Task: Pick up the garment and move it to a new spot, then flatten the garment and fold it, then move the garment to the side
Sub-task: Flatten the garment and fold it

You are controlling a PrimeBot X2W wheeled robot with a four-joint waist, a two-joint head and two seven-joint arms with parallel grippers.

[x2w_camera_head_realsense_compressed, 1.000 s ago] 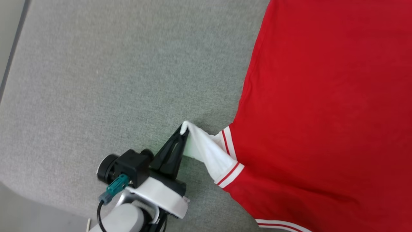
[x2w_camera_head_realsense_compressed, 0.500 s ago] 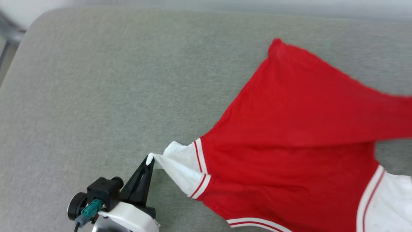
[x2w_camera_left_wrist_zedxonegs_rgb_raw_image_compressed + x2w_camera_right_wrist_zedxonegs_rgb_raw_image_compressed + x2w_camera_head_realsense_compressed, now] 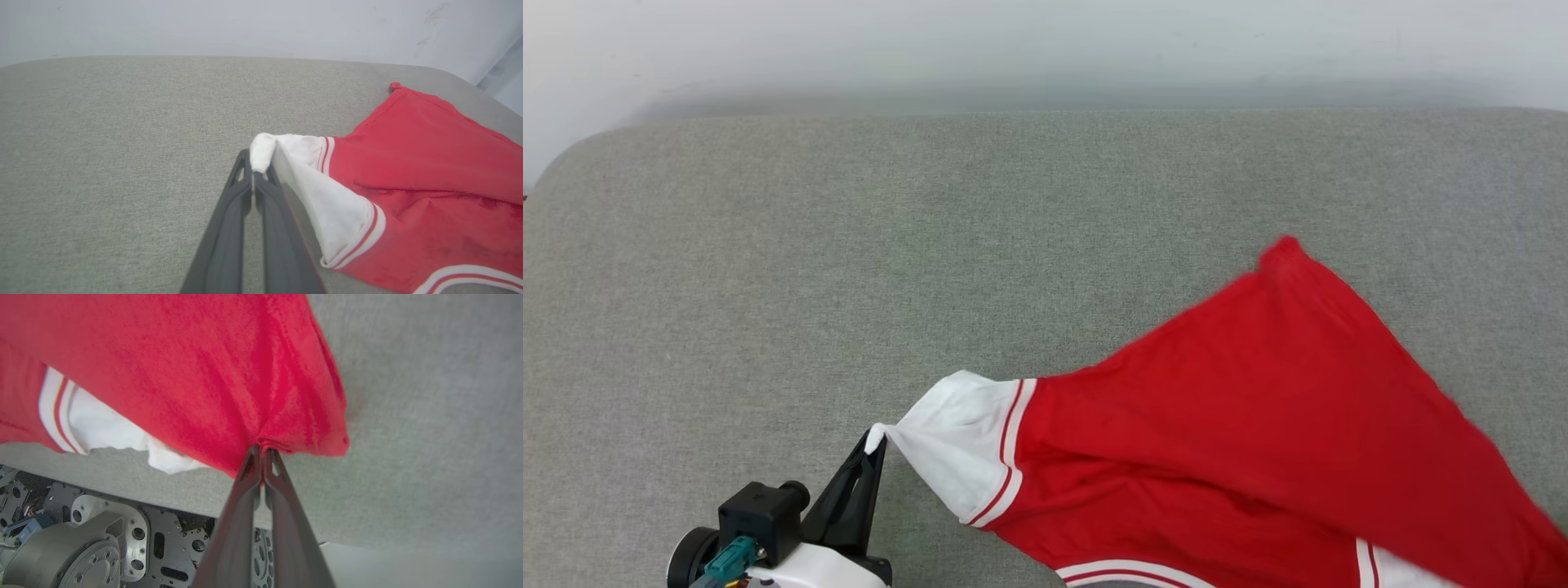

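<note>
The grey fabric surface (image 3: 768,245) lies under the red jersey (image 3: 1258,425), which is stretched over its near right part. The left tool (image 3: 875,445) is clamped on the white sleeve (image 3: 956,445) tip. The right tool (image 3: 261,451) pinches bunched red fabric.

garment (image 3: 1258,425): soft matt knit cloth. counter (image 3: 768,286): grey coarse-woven fabric, matt. left hand (image 3: 252,173): dark matt plastic. robot base (image 3: 102,516): bare dull metal.

The left gripper's (image 3: 874,447) dark fingers (image 3: 849,498), pressed together, pinch the tip of a white sleeve (image 3: 956,441). From the fingertips a red shirt (image 3: 1241,425) fans out rightward over a grey fabric desk (image 3: 849,245), its far corner pointing away from them.
</note>
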